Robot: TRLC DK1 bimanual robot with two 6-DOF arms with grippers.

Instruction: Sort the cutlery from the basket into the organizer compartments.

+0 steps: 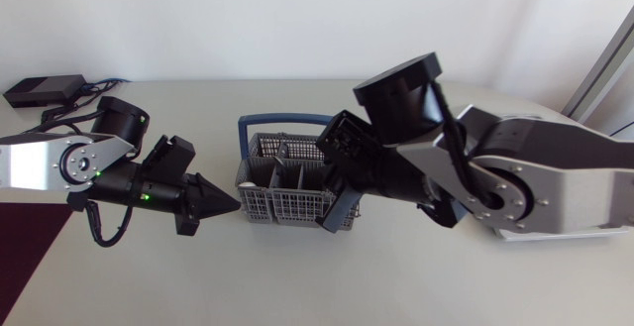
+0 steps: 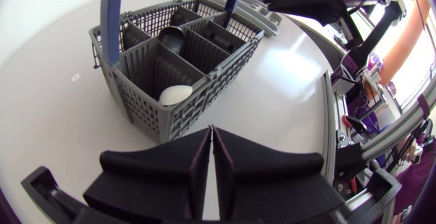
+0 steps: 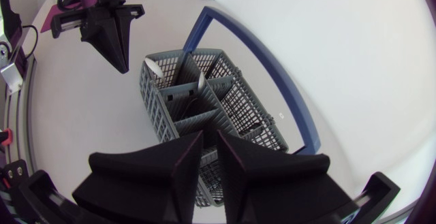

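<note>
Right tool (image 3: 210, 146) hangs over the near end of the grey cutlery basket (image 3: 157, 112), its fingers parted only a sliver, with nothing visibly held. Left tool (image 2: 212, 149) is closed tight and empty, its tip just beside the basket's other end. A white spoon (image 2: 176, 94) and a dark spoon (image 2: 170, 37) sit in the compartments; the organizer shows only partly, beyond the basket. My worry is that so slim an opening lands on a divider instead of straddling a piece, snags the mesh, and drags or tips the basket on the worktop (image 1: 297, 276). The upright blue handle (image 1: 285, 119) also crowds the descent.
</note>
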